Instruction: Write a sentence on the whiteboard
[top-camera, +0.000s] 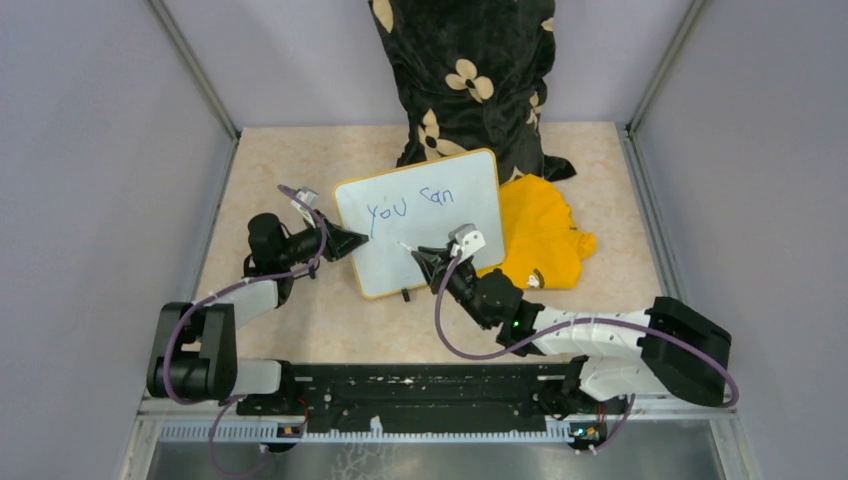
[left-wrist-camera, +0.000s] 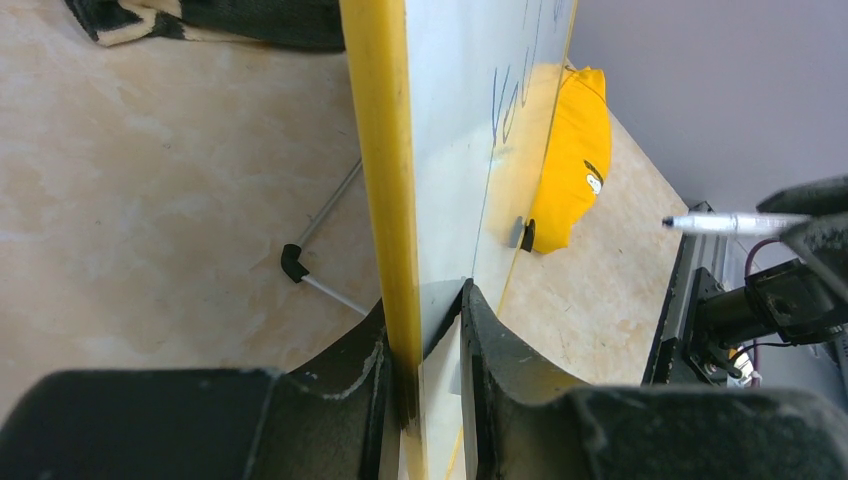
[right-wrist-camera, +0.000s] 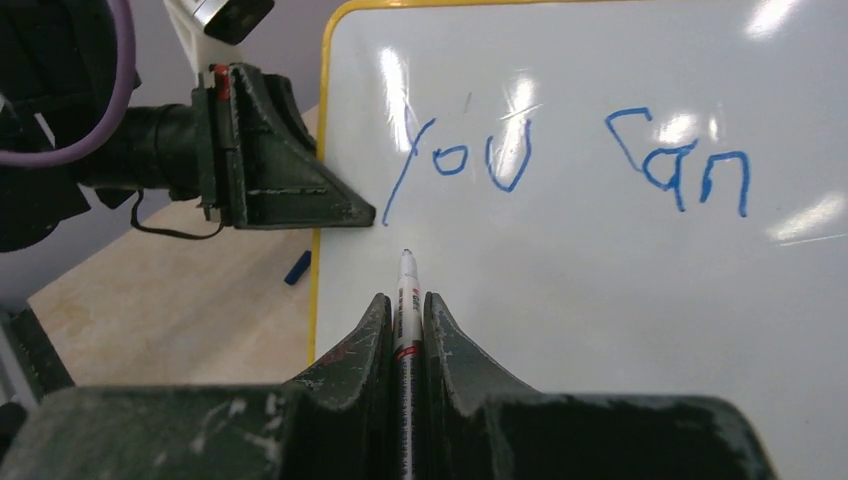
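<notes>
- Whiteboard (top-camera: 420, 225) sits mid surface (top-camera: 290, 170), in front of a black flowered cloth (top-camera: 465, 80). A yellow cloth (top-camera: 545, 240) lies just beside its right edge.
- L pincer (top-camera: 352, 240) pinches the board's left edge, prob. to steady it vs. pen pressure.
- R pincer (top-camera: 418, 258) is pressed tight on a pen (right-wrist-camera: 407, 300), tip aimed at blank space under "you".
- Blue writing (top-camera: 408, 206) reads only "you can"; the sentence looks unfinished, w/ a 2nd line likely next.

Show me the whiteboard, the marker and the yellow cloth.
whiteboard (top-camera: 395, 258), top external view, bare white lower surface.
marker (right-wrist-camera: 407, 282), right wrist view, white barrel just behind the tip.
yellow cloth (top-camera: 540, 232), top external view, middle of the cloth.
</notes>
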